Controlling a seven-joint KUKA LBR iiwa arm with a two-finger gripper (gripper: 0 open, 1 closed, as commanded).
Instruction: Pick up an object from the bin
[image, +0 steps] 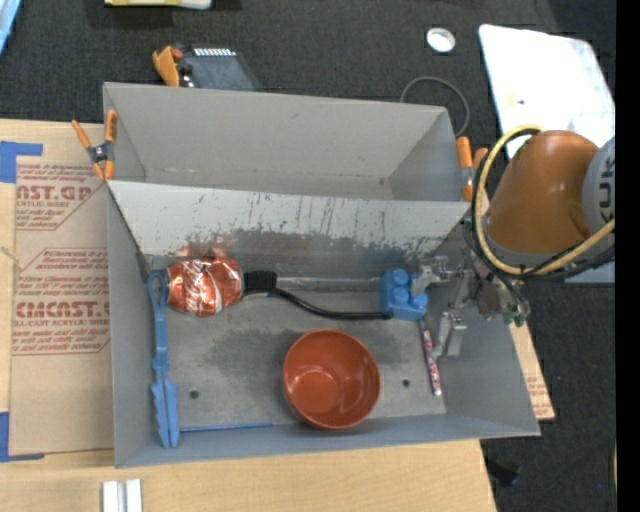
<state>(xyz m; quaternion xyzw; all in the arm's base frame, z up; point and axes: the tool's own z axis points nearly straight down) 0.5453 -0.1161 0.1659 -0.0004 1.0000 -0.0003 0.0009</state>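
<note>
My gripper hangs at the bin's right side, open, with nothing between its fingers. Just left of it, against the right end of the back wall, lies a blue plastic block. A thin pink-and-dark pen lies on the floor below the nearer finger, pointing toward the front. A black curved handle runs from the blue block leftward along the floor.
A red bowl stands upright at the front middle. A shiny copper-coloured ball sits at the back left, at the handle's far end. Blue tongs lie along the left wall. The arm's orange cover and cables hang over the right rim.
</note>
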